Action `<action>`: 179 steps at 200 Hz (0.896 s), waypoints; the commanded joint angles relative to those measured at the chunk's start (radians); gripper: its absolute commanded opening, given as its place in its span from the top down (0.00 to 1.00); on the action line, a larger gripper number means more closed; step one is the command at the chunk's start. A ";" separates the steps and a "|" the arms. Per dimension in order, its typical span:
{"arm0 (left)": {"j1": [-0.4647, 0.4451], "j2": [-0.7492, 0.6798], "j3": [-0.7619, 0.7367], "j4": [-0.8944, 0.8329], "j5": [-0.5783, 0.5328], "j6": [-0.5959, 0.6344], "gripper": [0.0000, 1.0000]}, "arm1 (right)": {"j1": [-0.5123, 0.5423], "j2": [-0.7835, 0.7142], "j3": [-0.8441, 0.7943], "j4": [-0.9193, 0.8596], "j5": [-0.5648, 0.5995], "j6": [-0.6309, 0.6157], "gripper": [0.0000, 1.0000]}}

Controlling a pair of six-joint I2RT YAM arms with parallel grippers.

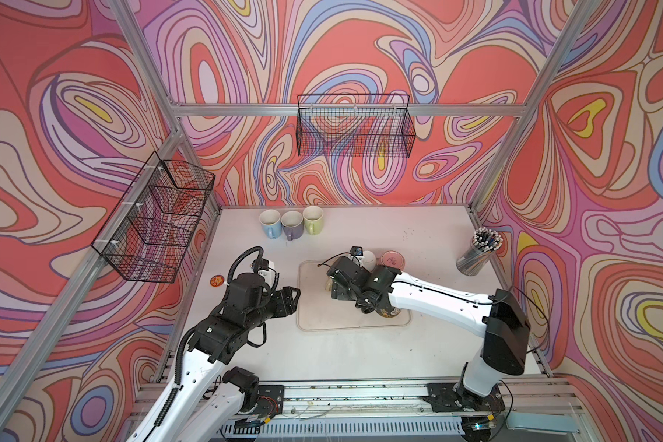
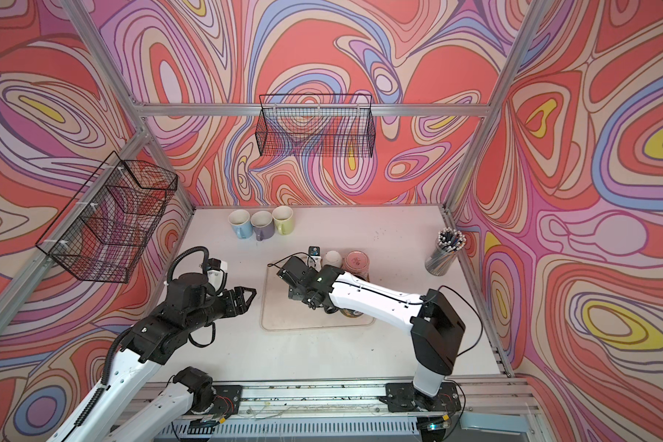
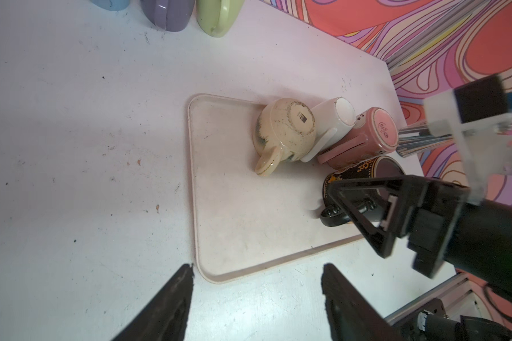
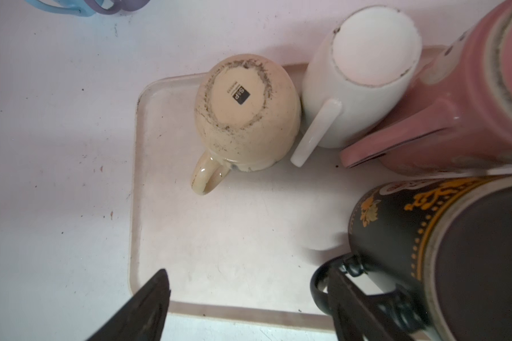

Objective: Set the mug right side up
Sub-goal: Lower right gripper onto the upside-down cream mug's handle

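Lowering the spread right gripper (image 4: 247,274) slowly onto the tray's (image 4: 219,236) cream mug (image 4: 246,118) avoids bumps; left gripper (image 3: 257,268) is spread too

I count seven mugs (image 3: 284,130) (image 3: 334,118) (image 3: 364,138) (image 3: 352,174) (image 1: 270,224) (image 1: 291,225) (image 1: 313,222), four on the one tray (image 1: 314,306) and three on the counter (image 1: 360,356); two wire baskets (image 1: 355,126) (image 1: 157,218), one pen holder (image 1: 479,252), one red disc (image 1: 218,281).

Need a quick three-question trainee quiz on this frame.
1. How many mugs are on the tray?
2. True or false: the left hand is gripping a mug.
3. Which mug's handle lies right beside a finger of the right hand?

Key:
1. Four: cream mug, white mug, pink mug, black mug.
2. False: it is open and empty.
3. The black mug.
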 commanded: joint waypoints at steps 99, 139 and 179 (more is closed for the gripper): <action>-0.002 0.006 0.078 -0.201 -0.129 -0.097 0.01 | 0.017 0.297 0.268 -0.169 0.036 0.203 0.14; 0.011 -0.091 0.043 -0.171 -0.134 -0.108 0.00 | 0.015 0.398 0.404 -0.231 0.059 0.221 0.10; 0.028 -0.091 0.040 -0.161 -0.098 -0.103 0.00 | -0.012 0.463 0.468 -0.259 0.055 0.233 0.10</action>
